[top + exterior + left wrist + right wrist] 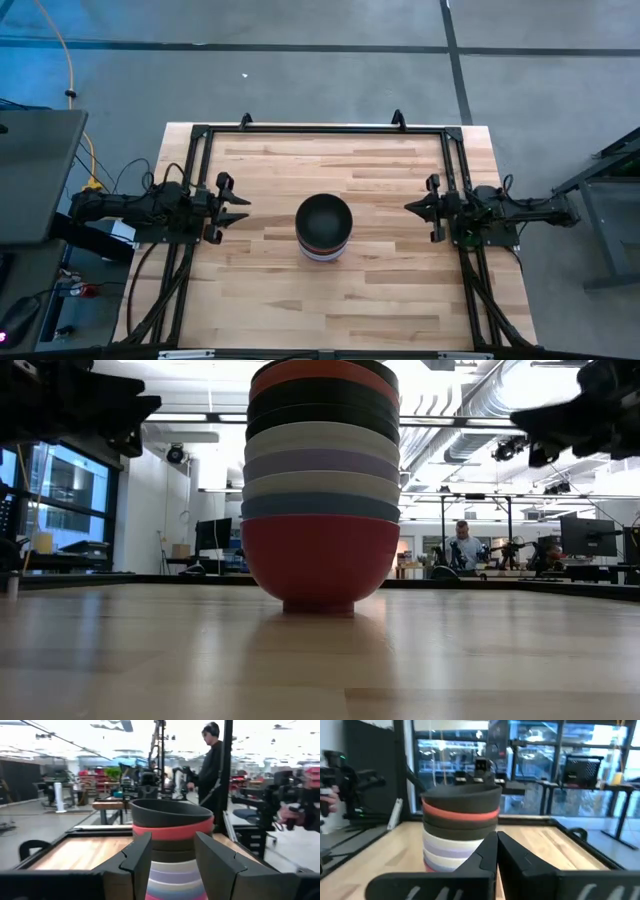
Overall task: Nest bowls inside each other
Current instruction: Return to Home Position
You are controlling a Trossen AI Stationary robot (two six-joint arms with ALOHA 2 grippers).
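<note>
**Tools sit apart from one nine-bowl tower at counter centre**

Left tool [240,208] sits at 9 o'clock from the stack of bowls [325,228] on my overhead feed, apart from it. Its fingers [137,860] are spread, and on that wrist feed I see the stack through the gap between them. Right tool [410,207] sits at 3 o'clock from the stack, also apart from it. Its fingers [485,855] are pressed together with only a thin seam between them, pinching nothing.

All the bowls are nested in a single upright tower in the middle of the counter [400,290]. On my table-level feed I read it from bottom to top:

- red bowl [320,565], resting on the wood
- blue bowl [320,507]
- lower white bowl [320,487]
- lavender bowl [320,465]
- upper white bowl [320,440]
- lower black bowl [320,418]
- middle black bowl [320,398]
- red bowl [325,372]
- top black bowl [170,812]

Each bowl sits inside the one beneath it, so only a band below its rim shows. From overhead I see just the top black bowl's dark hollow and a sliver of the lighter bowls at 6 o'clock.

A person [212,765] stands in the room beyond the counter on the left wrist feed.
</note>
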